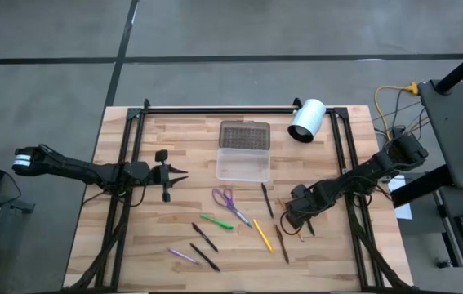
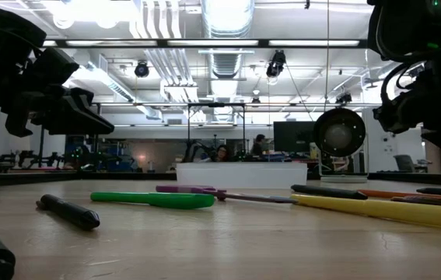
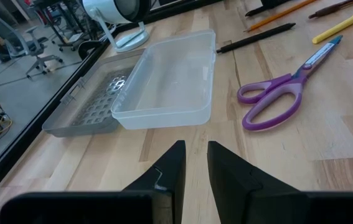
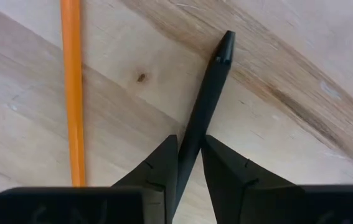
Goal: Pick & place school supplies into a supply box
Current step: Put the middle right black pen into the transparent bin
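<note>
Progress: the supply box [image 1: 243,163] sits open near the back middle of the worktop [image 1: 133,245], its dotted lid [image 1: 244,135] folded flat behind it. The clear tray looks empty in both the high and left wrist views, so nothing appears placed yet.

Still loose on the worktop, all in front of the box: purple scissors [image 1: 224,198], green pen [image 1: 215,221], yellow pencil [image 1: 262,234], an orange pencil [image 4: 72,87], and several black or dark pens, plus a purple one near the front edge.

Right gripper [image 4: 189,162] is low over the right side of the spread, its fingers straddling a black pen [image 4: 207,102] and pressed close against both sides; judged a grasp in hand, pen not yet lifted.

Left gripper [image 3: 195,168] hangs above the left of the worktop, pointing toward the box, fingers slightly apart with nothing between them.

Left to do: essentially the whole set.
</note>
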